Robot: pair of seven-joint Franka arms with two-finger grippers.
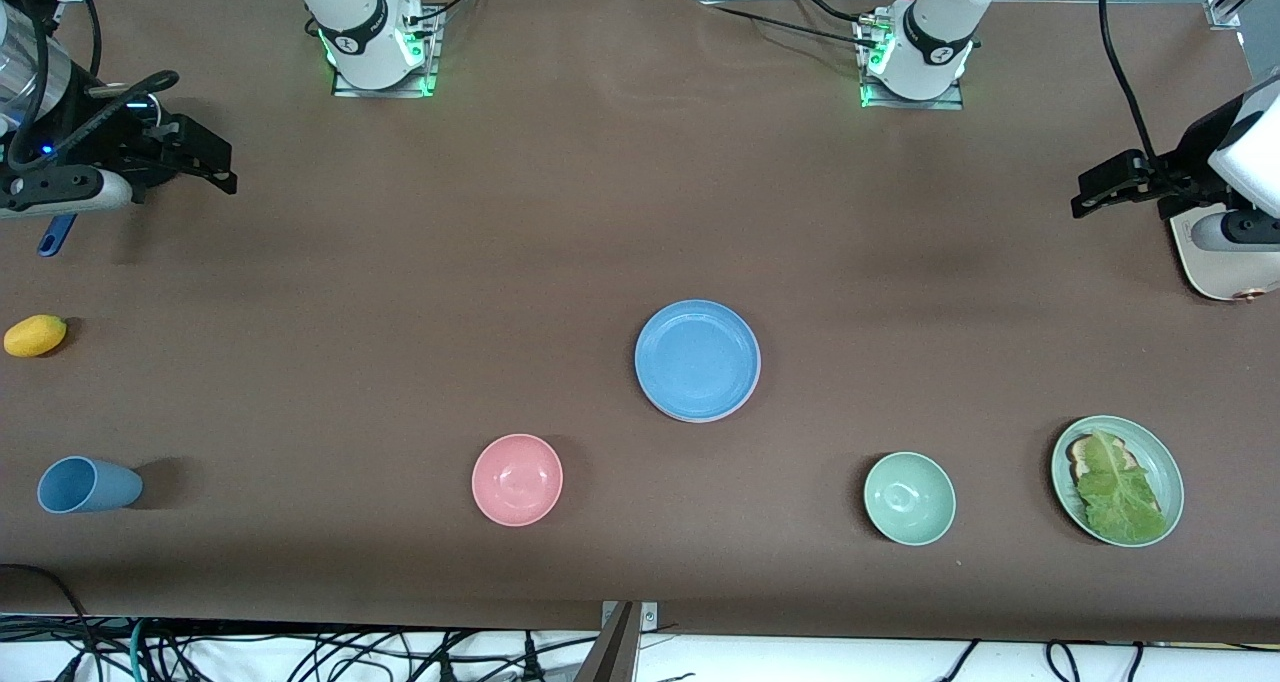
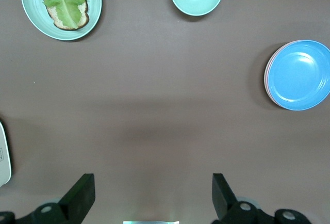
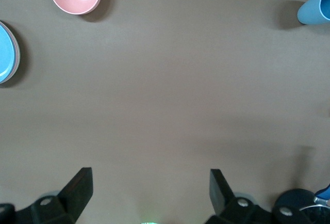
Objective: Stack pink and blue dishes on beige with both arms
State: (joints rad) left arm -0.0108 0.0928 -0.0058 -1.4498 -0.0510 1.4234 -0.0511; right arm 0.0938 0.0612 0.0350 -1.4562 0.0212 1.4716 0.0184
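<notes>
Plates sit stacked mid-desk: blue plate (image 1: 697, 359) on top, pink plate (image 2: 267, 77) showing only as a thin rim under it; beige one can't be made out. Pink bowl (image 1: 517, 479) lies nearer the front camera, toward right arm's end; green bowl (image 1: 909, 498) toward left arm's end. Left end effector (image 2: 153, 197) waits w/ jaws wide over bare desk (image 1: 400, 262) at its end. Right end effector (image 3: 150, 194) likewise, jaws wide, holding nothing.

Three stacked plates (image 1: 697, 360), two bowls (image 1: 517, 479) (pink, green), one cup (image 1: 85, 485).
</notes>
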